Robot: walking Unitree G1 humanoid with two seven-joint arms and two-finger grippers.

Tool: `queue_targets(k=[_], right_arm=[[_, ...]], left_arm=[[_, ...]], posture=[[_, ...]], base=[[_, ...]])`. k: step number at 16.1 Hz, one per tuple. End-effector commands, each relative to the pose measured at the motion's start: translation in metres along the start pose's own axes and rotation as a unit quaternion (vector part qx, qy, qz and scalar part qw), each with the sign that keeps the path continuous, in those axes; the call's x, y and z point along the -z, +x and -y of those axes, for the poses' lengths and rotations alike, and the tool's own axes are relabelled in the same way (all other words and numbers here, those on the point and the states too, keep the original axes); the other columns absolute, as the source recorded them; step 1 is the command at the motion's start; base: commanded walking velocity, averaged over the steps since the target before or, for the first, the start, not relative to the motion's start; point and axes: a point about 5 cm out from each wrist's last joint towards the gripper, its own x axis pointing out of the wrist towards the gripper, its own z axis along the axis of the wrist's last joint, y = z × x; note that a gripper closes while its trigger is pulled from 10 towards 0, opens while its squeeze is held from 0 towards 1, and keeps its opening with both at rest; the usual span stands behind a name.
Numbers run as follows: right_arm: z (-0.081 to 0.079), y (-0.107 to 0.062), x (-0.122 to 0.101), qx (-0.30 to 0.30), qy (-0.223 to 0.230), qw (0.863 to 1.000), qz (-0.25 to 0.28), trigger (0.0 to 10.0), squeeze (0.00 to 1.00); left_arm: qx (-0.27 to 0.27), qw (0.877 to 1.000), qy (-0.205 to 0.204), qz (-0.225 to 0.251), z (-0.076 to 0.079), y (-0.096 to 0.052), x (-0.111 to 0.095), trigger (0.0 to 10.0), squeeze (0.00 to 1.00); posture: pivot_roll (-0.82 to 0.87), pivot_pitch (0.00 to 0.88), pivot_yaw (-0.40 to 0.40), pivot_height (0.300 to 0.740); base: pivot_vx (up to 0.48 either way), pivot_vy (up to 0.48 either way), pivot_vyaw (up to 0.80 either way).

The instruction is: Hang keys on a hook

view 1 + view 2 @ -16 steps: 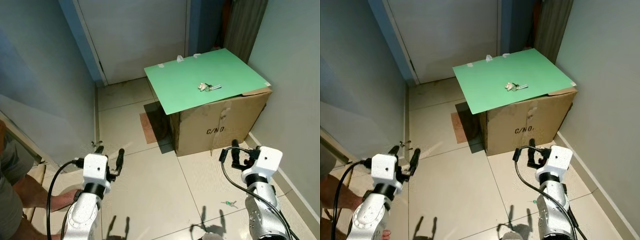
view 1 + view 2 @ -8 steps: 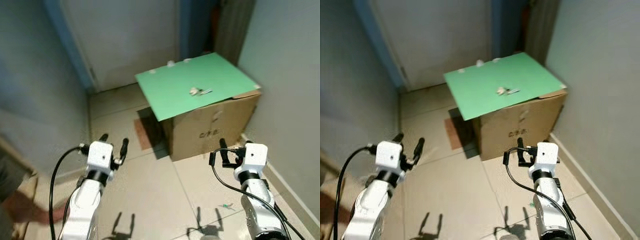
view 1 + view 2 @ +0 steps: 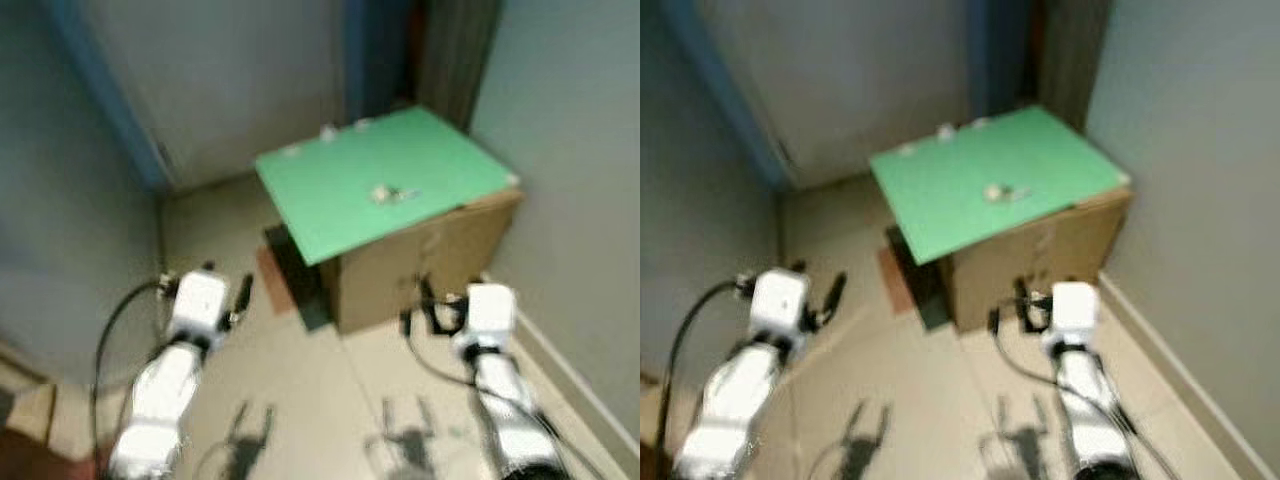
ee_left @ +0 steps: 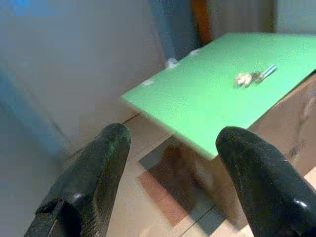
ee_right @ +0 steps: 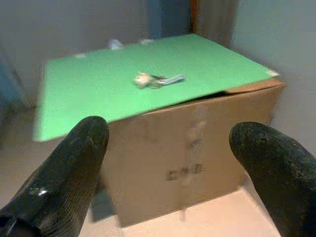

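Approaching with both arms raised ahead: left gripper [image 3: 225,300] at 8 o'clock, fingers spread wide and empty. Keys [image 5: 157,79] lie mid-sheet at 1 o'clock on the green sheet [image 3: 340,200] topping the cardboard box [image 5: 197,148], reachable from above. Right gripper [image 3: 425,310] at 5 o'clock, equally wide, empty.

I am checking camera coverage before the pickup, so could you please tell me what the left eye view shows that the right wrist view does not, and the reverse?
The left eye view alone takes in both arms, the left gripper and right gripper held high over the tiled floor, though blurred. The right wrist view alone gives a close look at the cardboard box front, framed by its open fingers. Both show the keys lying on the green sheet on top of the box.
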Motion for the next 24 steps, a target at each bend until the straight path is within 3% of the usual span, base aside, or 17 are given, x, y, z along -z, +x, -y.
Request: queue_targets(k=[1, 8, 18, 20, 24], right_arm=[[-0.010, 0.005, -0.005, -0.012, 0.011, 1.000, 0.011, 10.0, 0.00], [-0.011, 0.005, -0.002, -0.017, 0.026, 1.000, 0.004, 10.0, 0.00], [-0.016, 0.004, 0.004, -0.034, 0.009, 0.999, -0.014, 10.0, 0.00], [-0.017, 0.003, 0.004, -0.036, 0.009, 0.999, -0.015, 10.0, 0.00], [-0.010, -0.013, 0.004, -0.052, 0.002, 0.999, -0.016, 10.0, 0.00]], left_arm=[[-0.001, 1.000, 0.014, -0.014, -0.009, -0.002, 0.003, 10.0, 0.00], [0.010, 0.999, 0.026, -0.020, -0.004, 0.003, 0.002, 10.0, 0.00], [0.033, 0.998, 0.039, -0.028, 0.008, 0.008, 0.002, 10.0, 0.00], [0.054, 0.997, 0.045, -0.043, 0.016, 0.015, 0.002, 10.0, 0.00], [0.099, 0.991, 0.046, -0.083, 0.031, 0.055, 0.003, 10.0, 0.00]], posture=[[-0.18, 0.000, 0.107, 0.740], [-0.18, 0.000, 0.109, 0.740], [-0.17, 0.001, 0.106, 0.740], [-0.17, 0.013, 0.104, 0.740], [-0.23, 0.088, 0.080, 0.740]], base=[[0.480, 0.000, 0.00], [0.480, 0.000, -0.69], [0.480, 0.000, 0.00], [0.159, 0.000, 0.00], [0.000, 0.000, 0.00]])
